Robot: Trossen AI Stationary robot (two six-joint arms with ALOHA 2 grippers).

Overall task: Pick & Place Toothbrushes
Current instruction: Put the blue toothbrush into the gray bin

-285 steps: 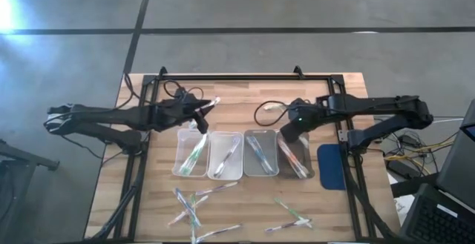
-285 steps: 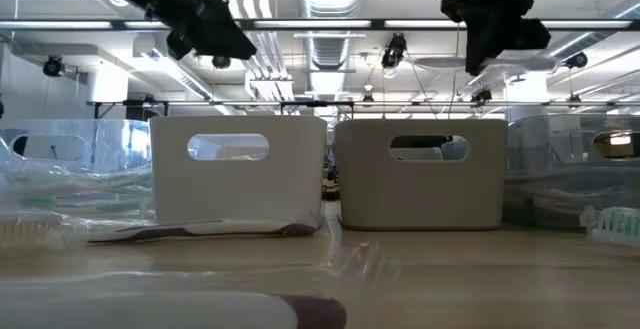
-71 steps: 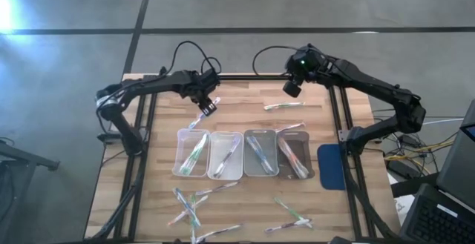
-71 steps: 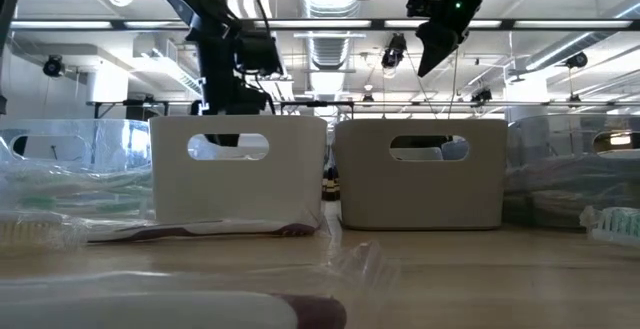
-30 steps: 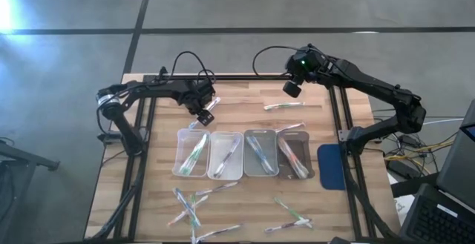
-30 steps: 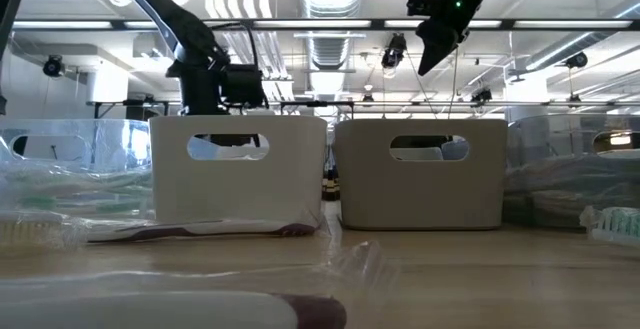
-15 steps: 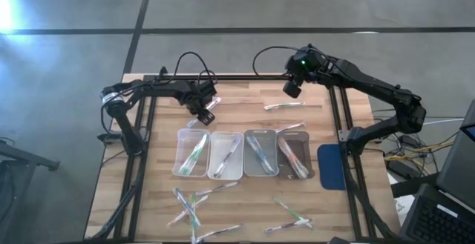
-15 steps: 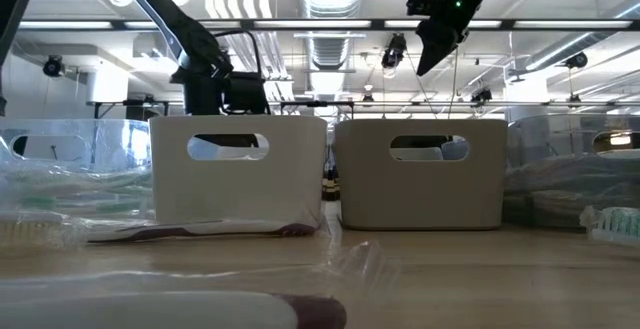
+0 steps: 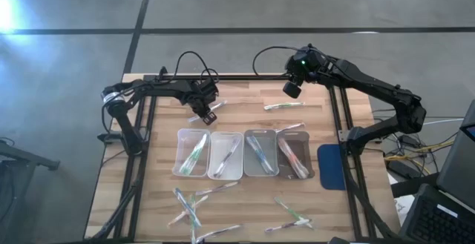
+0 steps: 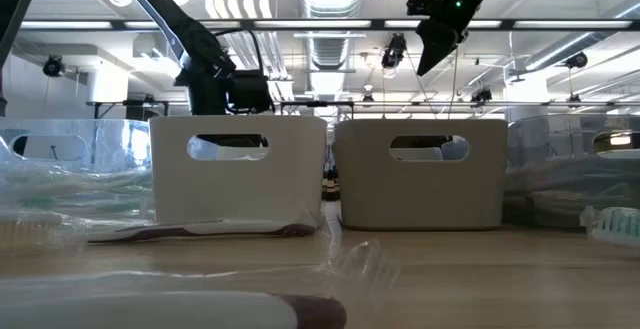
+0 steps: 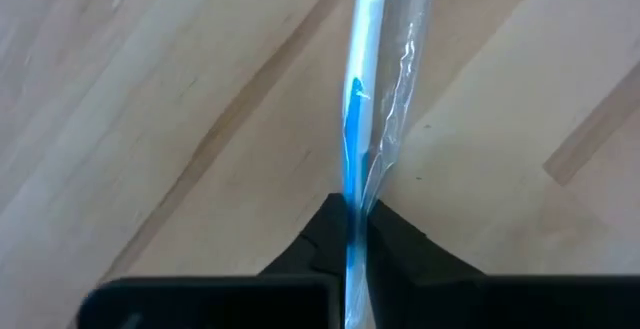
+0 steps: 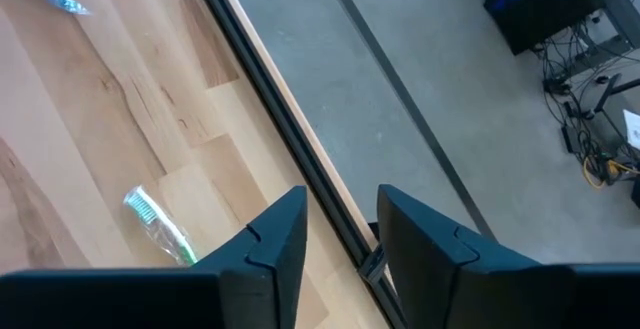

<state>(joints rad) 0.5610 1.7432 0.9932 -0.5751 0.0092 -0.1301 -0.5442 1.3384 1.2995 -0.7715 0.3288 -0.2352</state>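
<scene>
Spreading under everything, the wooden bench (image 9: 156, 199) carries a row of 4 clear trays (image 9: 243, 153), and that row is the landmark here. Loose toothbrushes (image 9: 194, 207) lie scattered on the near side of the trays, and 2 more (image 9: 283, 106) lie on the far side toward the right. The blue-accented toothbrush (image 11: 372, 99) sits just beyond the leftmost tray, flat on the wood in crinkly clear wrapping.

It looks light and stiff (a thin stick in film), and the wrapper is likely slippery, so a pinch across the shaft near its middle should hold best and keep it from swinging.

The left pincer (image 9: 204, 113) is clenched on that blue toothbrush, its fingertips meeting either side of the shaft. The right pincer (image 12: 338, 231) hangs released and empty over the bench's far edge, well beyond the trays.

Against 1 second ago, the left pincer has gone from spread to clamped; the right arm has not moved.
</scene>
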